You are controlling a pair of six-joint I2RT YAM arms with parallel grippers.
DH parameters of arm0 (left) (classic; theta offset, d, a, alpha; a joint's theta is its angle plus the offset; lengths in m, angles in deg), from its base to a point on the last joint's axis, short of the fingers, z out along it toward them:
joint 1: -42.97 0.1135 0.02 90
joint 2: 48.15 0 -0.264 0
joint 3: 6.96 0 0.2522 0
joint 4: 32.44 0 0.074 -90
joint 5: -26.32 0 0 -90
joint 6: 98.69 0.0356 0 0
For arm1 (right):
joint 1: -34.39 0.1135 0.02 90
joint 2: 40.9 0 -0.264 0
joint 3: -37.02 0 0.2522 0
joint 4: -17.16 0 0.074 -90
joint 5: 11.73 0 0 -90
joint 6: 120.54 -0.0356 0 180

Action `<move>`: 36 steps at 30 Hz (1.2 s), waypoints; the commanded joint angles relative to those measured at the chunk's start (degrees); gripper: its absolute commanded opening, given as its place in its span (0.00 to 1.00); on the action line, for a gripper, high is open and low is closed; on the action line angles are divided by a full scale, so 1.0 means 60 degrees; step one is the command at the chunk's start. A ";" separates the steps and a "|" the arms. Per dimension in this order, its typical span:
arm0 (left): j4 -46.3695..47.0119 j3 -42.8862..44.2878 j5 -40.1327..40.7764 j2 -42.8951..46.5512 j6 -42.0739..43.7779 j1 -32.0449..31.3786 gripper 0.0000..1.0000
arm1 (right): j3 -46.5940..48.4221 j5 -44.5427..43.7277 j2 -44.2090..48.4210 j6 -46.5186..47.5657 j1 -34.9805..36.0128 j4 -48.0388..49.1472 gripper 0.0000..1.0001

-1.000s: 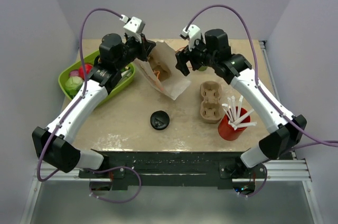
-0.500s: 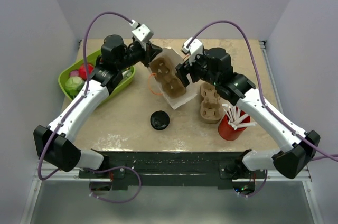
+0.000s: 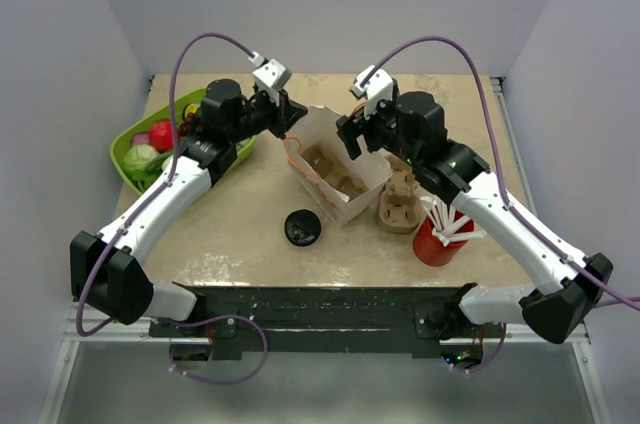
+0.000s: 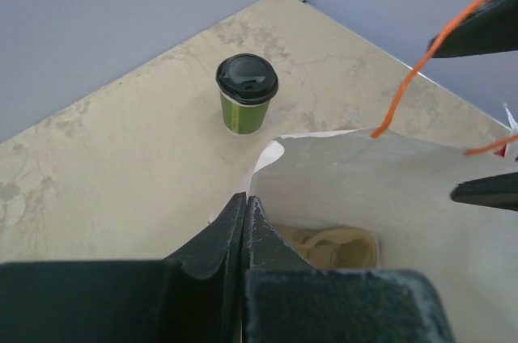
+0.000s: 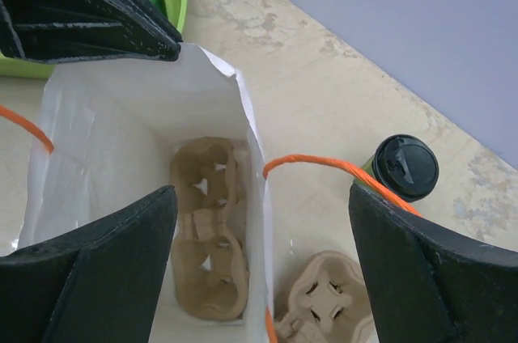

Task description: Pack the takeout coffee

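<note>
There are two takeout coffees (image 4: 247, 94) (small green paper cups with round black lids on them). They stand upright on the table (image 3: 240, 214). In the left wrist view one is at 12 o'clock from the left gripper (image 4: 245, 201), alone and apart from the bag. In the right wrist view it is at 3 o'clock from the bag's rim, outside the bag.

There is one white paper bag (image 5: 121, 124), open at the top, with two orange handles (image 5: 324, 163). The cardboard carriers are two: a first carrier (image 5: 206, 238) lies inside the bag, and a second carrier (image 3: 400, 202) lies on the table at 4 o'clock, just beside the bag. From above I count also the other coffee's black lid (image 3: 301, 228) at 7 o'clock from the bag, one red cup (image 3: 432, 244) with white straws farther at 4 o'clock, and one green tray (image 3: 120, 162) at 9 o'clock.

The left gripper's fingers are pressed together on the bag's rim. The right gripper (image 5: 261, 191) hangs over the bag with fingers spread wide, holding nothing.
</note>
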 commanded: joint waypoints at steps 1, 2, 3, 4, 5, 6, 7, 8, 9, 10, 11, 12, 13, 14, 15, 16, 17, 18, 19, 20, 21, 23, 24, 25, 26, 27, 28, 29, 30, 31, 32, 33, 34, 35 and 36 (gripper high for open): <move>0.0246 0.0492 0.1513 0.0254 -0.1231 0.0035 0.00 | 0.1048 -0.0710 0.0472 -0.0593 0.0058 0.0331 0.90; 0.0216 0.0434 0.1557 0.0269 -0.1334 0.0035 0.00 | 0.1240 -0.0886 0.0399 -0.1014 0.0058 -0.0163 0.91; 0.0186 0.0419 0.1616 0.0225 -0.1335 0.0035 0.00 | 0.1474 -0.1033 0.0312 -0.1265 0.0058 -0.0560 0.92; 0.0085 0.0433 0.1703 0.0167 -0.1277 0.0035 0.00 | 0.1955 -0.1701 -0.0008 -0.1471 0.0043 -0.1013 0.92; 0.0011 0.0535 0.1762 0.0094 -0.1218 0.0035 0.00 | 0.2206 -0.1955 -0.0200 -0.1864 0.0028 -0.1989 0.93; -0.0048 0.0608 0.1763 0.0035 -0.1159 0.0035 0.00 | 0.2426 -0.2320 -0.0419 -0.1999 0.0014 -0.2420 0.94; -0.0092 0.0653 0.1705 -0.0125 -0.0999 0.0035 0.00 | 0.2733 -0.2802 -0.0755 -0.2073 -0.0030 -0.2729 0.95; -0.0078 0.0784 0.1733 -0.0214 -0.0925 0.0035 0.08 | 0.2823 -0.2952 -0.0903 -0.2204 -0.0074 -0.3138 0.96; -0.0165 0.0944 0.1908 -0.0461 -0.0939 0.0050 0.26 | 0.2911 -0.2968 -0.1021 -0.2307 -0.0132 -0.3287 0.96; -0.0586 0.1236 0.2547 -0.0652 -0.1128 0.0050 0.47 | 0.3042 -0.2910 -0.1109 -0.2409 -0.0234 -0.3404 0.96; -0.0938 0.2051 0.2786 -0.0857 -0.1231 0.0050 0.77 | 0.3072 -0.2706 -0.1226 -0.2584 -0.0308 -0.3493 0.97; -0.1681 0.2480 0.2991 -0.1251 -0.1305 0.0064 0.83 | 0.3073 -0.2588 -0.1242 -0.2659 -0.0338 -0.3493 0.97; -0.1950 0.2847 0.3385 -0.1414 -0.1421 0.0065 0.87 | 0.2986 -0.2500 -0.1242 -0.2717 -0.0439 -0.3479 0.97; -0.2156 0.3401 0.3577 -0.1532 -0.1495 0.0065 0.93 | 0.2912 -0.2311 -0.1227 -0.2790 -0.0484 -0.3305 0.97; -0.2404 0.3610 0.3739 -0.1649 -0.1525 0.0065 0.96 | 0.2854 -0.2120 -0.1227 -0.2777 -0.0513 -0.3201 0.97; -0.2523 0.3772 0.4190 -0.1679 -0.1627 0.0065 0.97 | 0.2751 -0.1915 -0.1227 -0.2733 -0.0630 -0.3084 0.97; -0.2611 0.3976 0.4514 -0.1665 -0.1686 0.0065 0.99 | 0.2736 -0.1725 -0.1271 -0.2689 -0.0674 -0.2924 0.97; -0.2800 0.4036 0.4763 -0.1592 -0.1701 0.0065 1.00 | 0.2794 -0.1447 -0.1445 -0.2718 -0.0733 -0.2937 0.97; -0.2889 0.4066 0.5360 -0.1519 -0.1875 0.0065 1.00 | 0.2910 -0.1372 -0.1534 -0.2703 -0.0777 -0.2937 0.97; -0.3006 0.4081 0.5613 -0.1431 -0.1993 0.0050 1.00 | 0.2955 -0.1255 -0.1665 -0.2602 -0.0792 -0.2821 0.97; -0.3283 0.4037 0.5789 -0.1198 -0.2052 0.0050 1.00 | 0.2985 -0.0920 -0.1884 -0.2528 -0.0850 -0.2762 0.97; -0.3636 0.3848 0.6259 -0.0934 -0.2417 0.0050 1.00 | 0.3146 -0.0495 -0.2178 -0.2469 -0.0997 -0.2819 0.95; -0.3942 0.3701 0.6376 -0.0584 -0.2520 0.0050 1.00 | 0.3218 -0.0231 -0.2426 -0.2382 -0.1026 -0.2892 0.94; -0.4075 0.3540 0.6609 -0.0392 -0.2768 0.0050 1.00 | 0.3234 0.0409 -0.2501 -0.2265 -0.1012 -0.2922 0.93; -0.4222 0.3205 0.6742 -0.0187 -0.2886 0.0050 1.00 | 0.3219 0.0604 -0.2574 -0.1974 -0.1012 -0.2937 0.93; -0.4441 0.3028 0.6874 0.0206 -0.3018 0.0050 1.00 | 0.3147 0.0809 -0.2633 -0.1811 -0.1026 -0.2893 0.92; -0.4530 0.2591 0.7107 0.0428 -0.3353 0.0050 1.00 | 0.3059 0.1029 -0.2692 -0.1665 -0.1026 -0.2907 0.92; -0.4545 0.2311 0.7182 0.0662 -0.3574 0.0050 1.00 | 0.3029 0.1075 -0.2721 -0.1373 -0.1012 -0.2893 0.92; -0.4400 0.2004 0.7255 0.1128 -0.3793 0.0050 1.00 | 0.2869 0.1104 -0.2692 -0.1312 -0.1026 -0.2849 0.92; -0.4254 0.1377 0.7198 0.1351 -0.4100 0.0050 1.00 | 0.2795 0.1090 -0.2678 -0.1210 -0.1026 -0.2718 0.92; -0.4122 0.1139 0.7183 0.1541 -0.4205 0.0050 1.00 | 0.2765 0.1046 -0.2663 -0.1195 -0.1026 -0.2688 0.92; -0.3961 0.0962 0.7139 0.1804 -0.4293 0.0050 1.00 | 0.2765 0.0973 -0.2648 -0.1195 -0.1012 -0.2659 0.93; -0.3988 0.0874 0.7081 0.1879 -0.4410 0.0050 1.00 | 0.2794 0.0929 -0.2634 -0.1122 -0.1026 -0.2731 0.93; -0.4047 0.0931 0.7051 0.1895 -0.4469 0.0050 1.00 | 0.2794 0.0900 -0.2619 -0.1121 -0.1012 -0.2746 0.93; -0.4221 0.0989 0.7022 0.1880 -0.4498 0.0050 1.00 | 0.2765 0.0856 -0.2604 -0.1107 -0.1026 -0.2717 0.93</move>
